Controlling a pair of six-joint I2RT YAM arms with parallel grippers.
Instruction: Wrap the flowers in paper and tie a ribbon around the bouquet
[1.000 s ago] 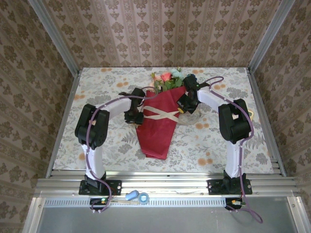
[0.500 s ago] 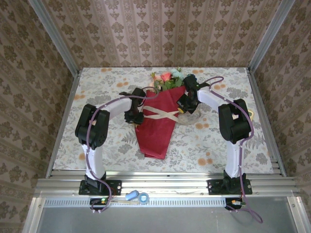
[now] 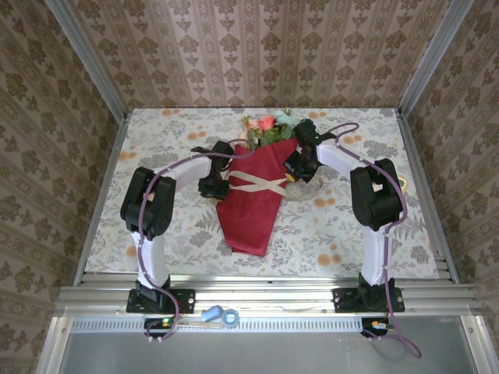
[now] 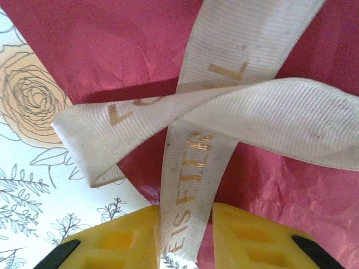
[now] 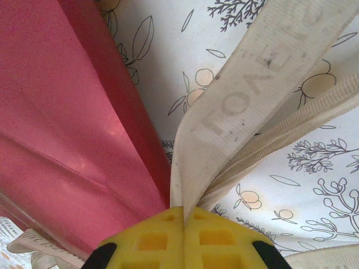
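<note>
The bouquet [image 3: 253, 202] lies mid-table as a crimson paper cone [image 4: 112, 50], its narrow end toward me. The flowers [image 3: 267, 127] stick out at the far, wide end. The cream ribbon [image 3: 253, 185] crosses over the cone in an X. At the cone's left edge is my left gripper [image 3: 214, 184]; in the left wrist view its yellow jaws [image 4: 185, 218] stand apart with a ribbon strand [image 4: 193, 168] running between them. On the right, up by the flowers, my right gripper [image 3: 300, 165] is shut. There the jaws [image 5: 184, 216] pinch a folded ribbon strand [image 5: 235, 106] beside the paper [image 5: 56, 129].
A floral tablecloth [image 3: 171, 140] covers the table, which wallpapered walls close in at the back and sides. A metal rail [image 3: 265, 294] runs along the near edge, and a small blue thing [image 3: 221, 315] lies just in front of it. Open cloth lies left and right of the arms.
</note>
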